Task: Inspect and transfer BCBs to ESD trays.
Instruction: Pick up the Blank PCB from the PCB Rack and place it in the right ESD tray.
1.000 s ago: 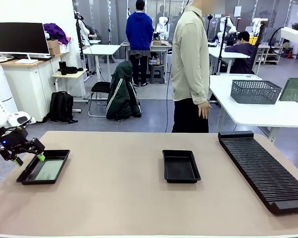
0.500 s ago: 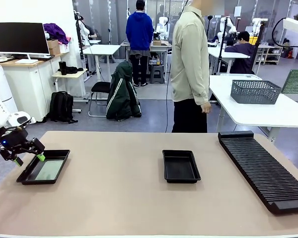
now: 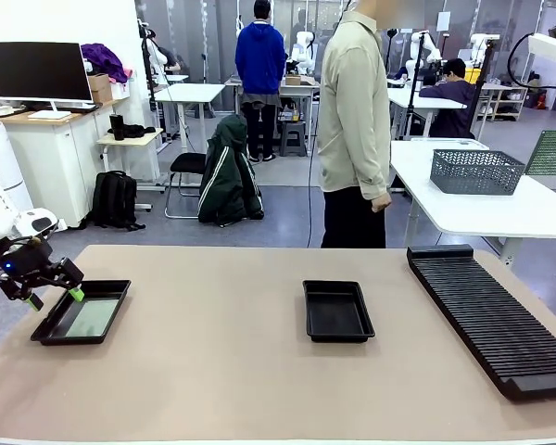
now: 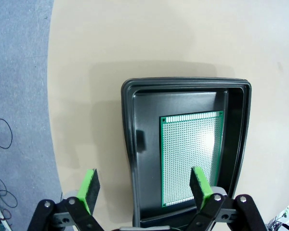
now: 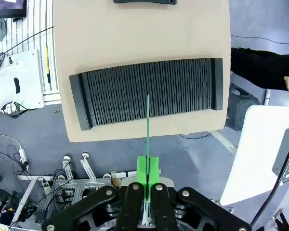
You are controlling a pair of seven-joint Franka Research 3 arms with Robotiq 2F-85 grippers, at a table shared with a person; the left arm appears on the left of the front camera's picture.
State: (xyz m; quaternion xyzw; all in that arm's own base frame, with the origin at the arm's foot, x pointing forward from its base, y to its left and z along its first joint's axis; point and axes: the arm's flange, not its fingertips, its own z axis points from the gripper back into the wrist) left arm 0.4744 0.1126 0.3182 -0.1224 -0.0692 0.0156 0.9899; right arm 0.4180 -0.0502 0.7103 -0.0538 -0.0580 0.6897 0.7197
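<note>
Right jaws tight on BCB (image 3: 550, 156)

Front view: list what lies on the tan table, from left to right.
Shallow black plastic tray holding a flat green circuit board → second shallow black plastic tray, empty → long black ribbed rack.

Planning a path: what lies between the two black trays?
Only bare tabletop between the left tray and the middle tray, front view.
</note>
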